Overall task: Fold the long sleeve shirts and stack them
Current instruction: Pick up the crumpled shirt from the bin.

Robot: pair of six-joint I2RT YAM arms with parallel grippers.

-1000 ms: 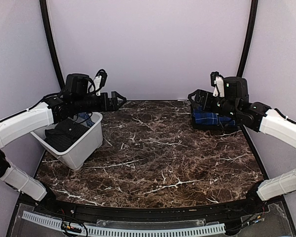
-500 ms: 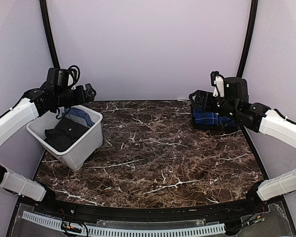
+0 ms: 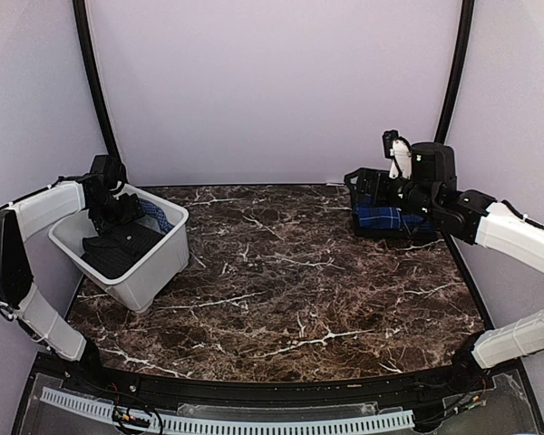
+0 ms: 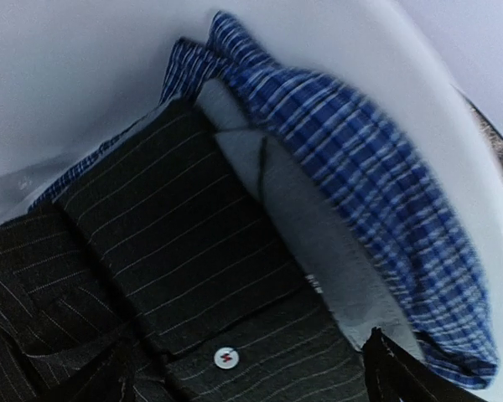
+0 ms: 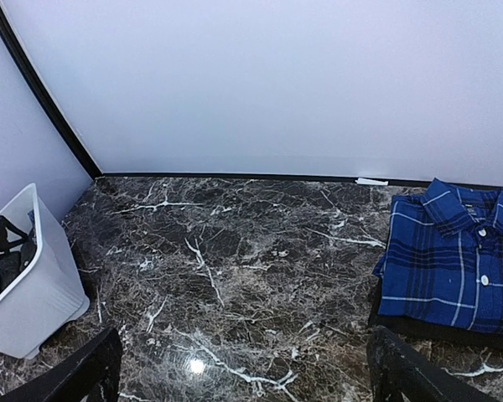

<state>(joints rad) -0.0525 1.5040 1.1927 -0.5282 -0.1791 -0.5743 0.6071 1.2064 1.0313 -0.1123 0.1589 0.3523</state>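
Shirts sit in two spots, so take the bin [image 3: 159,263] as your reference. Inside it lies the black shirt [image 4: 176,268], crumpled and pinstriped with one white button showing. A plaid shirt [image 4: 360,184] is bunched against the bin's wall beside it and partly under it, with a grey inner face of cloth showing between the two. Well across the table [image 3: 290,290] from the bin, on the opposite side, a folded plaid shirt [image 5: 453,260] rests buttoned and collar-up on a dark folded layer [image 5: 402,322]. I judge that to be the stack you are building, set apart from the bin so there is room between them for folding. Your left gripper [image 4: 251,377] is down inside the bin just above the black shirt, its fingers apart and touching nothing that I can see; I'd say they are spread to pinch the top cloth. The black shirt lies uppermost, so it looks like the one to lift out next, but watch that the plaid does not drag out with it. Your right gripper [image 5: 243,368] hovers on the stack's side, well apart from the bin, with its fingers wide apart and empty. It is likely parked there to help spread a shirt once one reaches the table.
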